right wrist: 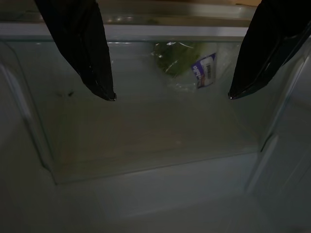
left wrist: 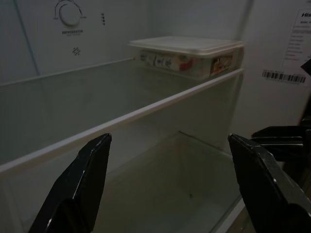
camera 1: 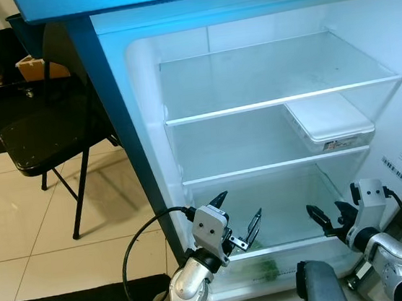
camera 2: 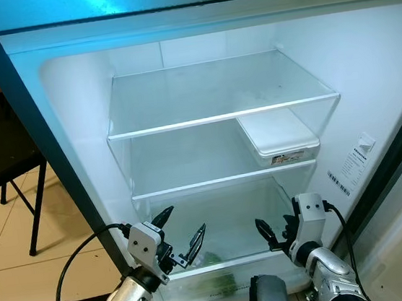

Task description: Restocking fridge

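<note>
An open fridge (camera 1: 136, 92) takes up most of the head view, its white interior lit and its dark blue side edge running down the left of centre. Two glass shelves cross the interior. The upper shelf (camera 1: 265, 78) sits in the upper middle of the frame and is bare. The lower shelf (camera 1: 244, 145) is below it, and a white lidded container (camera 1: 329, 123) with a printed label rests on its right end, against the right wall. At the bottom centre, a clear crisper drawer (camera 2: 209, 284) holds a bag of green leafy vegetables (right wrist: 182, 60), seen through the glass.

The left gripper (camera 1: 239, 215) is at the lower centre-left of the frame, in front of the space under the lower shelf, its two black fingers spread wide apart and holding nothing. The right gripper (camera 1: 323, 218) is at the lower right, near the right wall at the same level, also spread and empty. A black cable (camera 1: 136, 252) loops from the left arm.

Outside the fridge, a black folding chair (camera 1: 43, 136) stands on pale floor tiles (camera 1: 21, 229) at the left, with a cardboard box (camera 1: 32, 66) behind it at the upper left.
</note>
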Robot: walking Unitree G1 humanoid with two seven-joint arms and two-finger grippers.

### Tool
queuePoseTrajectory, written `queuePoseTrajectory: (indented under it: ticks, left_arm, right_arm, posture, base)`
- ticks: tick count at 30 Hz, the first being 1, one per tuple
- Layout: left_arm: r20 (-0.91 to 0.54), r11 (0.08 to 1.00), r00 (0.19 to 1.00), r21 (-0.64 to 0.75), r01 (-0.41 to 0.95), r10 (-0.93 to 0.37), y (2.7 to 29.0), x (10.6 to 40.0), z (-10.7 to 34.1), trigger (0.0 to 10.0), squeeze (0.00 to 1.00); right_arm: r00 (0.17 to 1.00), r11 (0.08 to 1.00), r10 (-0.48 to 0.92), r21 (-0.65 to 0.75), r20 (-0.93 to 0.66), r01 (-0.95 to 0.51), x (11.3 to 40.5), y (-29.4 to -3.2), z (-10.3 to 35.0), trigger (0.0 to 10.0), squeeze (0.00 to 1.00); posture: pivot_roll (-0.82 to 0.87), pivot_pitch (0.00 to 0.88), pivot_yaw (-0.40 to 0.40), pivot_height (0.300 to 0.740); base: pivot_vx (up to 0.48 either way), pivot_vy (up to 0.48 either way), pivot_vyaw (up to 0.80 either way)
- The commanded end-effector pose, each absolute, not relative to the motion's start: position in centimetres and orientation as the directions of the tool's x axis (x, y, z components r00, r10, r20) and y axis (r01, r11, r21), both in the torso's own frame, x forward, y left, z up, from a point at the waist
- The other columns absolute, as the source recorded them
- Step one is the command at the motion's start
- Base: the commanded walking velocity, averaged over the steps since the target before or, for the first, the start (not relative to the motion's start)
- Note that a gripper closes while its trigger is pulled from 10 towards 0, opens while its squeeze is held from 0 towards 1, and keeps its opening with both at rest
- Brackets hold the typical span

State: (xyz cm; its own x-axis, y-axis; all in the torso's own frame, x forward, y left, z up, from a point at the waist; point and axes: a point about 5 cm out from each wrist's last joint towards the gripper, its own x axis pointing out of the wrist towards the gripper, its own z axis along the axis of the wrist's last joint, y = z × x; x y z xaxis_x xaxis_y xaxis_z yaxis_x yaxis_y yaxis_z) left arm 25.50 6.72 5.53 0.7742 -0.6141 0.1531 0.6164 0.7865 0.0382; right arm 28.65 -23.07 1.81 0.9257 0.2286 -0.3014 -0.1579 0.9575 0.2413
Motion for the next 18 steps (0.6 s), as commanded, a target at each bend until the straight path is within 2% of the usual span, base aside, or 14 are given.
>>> queuePoseTrajectory:
  ticks: [1, 10, 18]
  left_arm:
    - [0.147, 0.786, 0.775, 0.029, 0.618, -0.615, 6.4, 25.4, 5.3, 10.0, 0.0]
    - [0.101, 0.776, 0.771, 0.023, 0.63, -0.629, 6.4, 25.0, 4.1, 10.0, 0.0]
    - [0.035, 0.775, 0.775, 0.021, 0.631, -0.631, 6.9, 24.8, 2.8, 10.0, 0.0]
  right_arm:
    - [0.923, 0.953, 0.24, 0.253, -0.303, -0.165, 28.6, -22.7, 1.7, 10.0, 0.0]
    - [0.912, 0.946, 0.262, 0.271, -0.317, -0.178, 28.4, -22.1, 1.3, 10.0, 0.0]
    - [0.901, 0.942, 0.274, 0.281, -0.335, -0.182, 28.3, -21.7, 0.9, 10.0, 0.0]
  posture:
    - [0.01, 0.0, -0.015, 0.43]
    - [0.0, 0.0, -0.012, 0.43]
    - [0.0, 0.0, -0.01, 0.459]
  base:
    - [0.0, 0.0, 0.0]
    - [0.0, 0.0, 0.0]
    - [0.0, 0.0, 0.0]
